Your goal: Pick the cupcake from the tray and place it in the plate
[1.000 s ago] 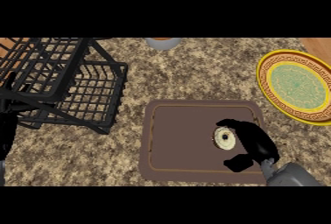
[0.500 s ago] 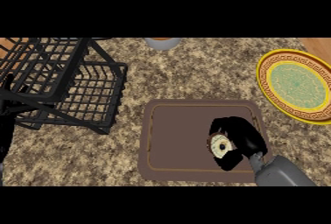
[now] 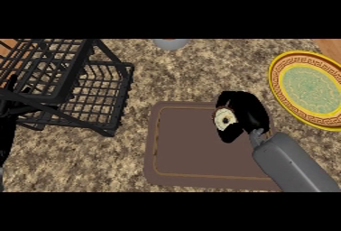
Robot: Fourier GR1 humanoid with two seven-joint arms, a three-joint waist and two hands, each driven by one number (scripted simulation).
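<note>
A brown tray [image 3: 193,153] lies on the speckled counter at the middle of the head view. Over its upper right corner my right hand [image 3: 245,113] curls round the cupcake [image 3: 223,119], of which only a pale round patch shows between the black fingers. The grey forearm runs down to the lower right. A plate [image 3: 307,89] with a yellow patterned rim and green centre lies at the right edge, a little beyond the hand. At the far left edge, a dark shape behind the rack may be my left hand [image 3: 8,113]; its form is hidden.
A black wire dish rack [image 3: 63,85] stands at the upper left, close to the tray's left side. A grey round object [image 3: 172,43] peeks in at the top edge. A wooden strip shows at the top right corner.
My right hand, shut on the cupcake, has risen and moved toward the tray's upper right corner, nearer the plate. The view has shifted slightly.
</note>
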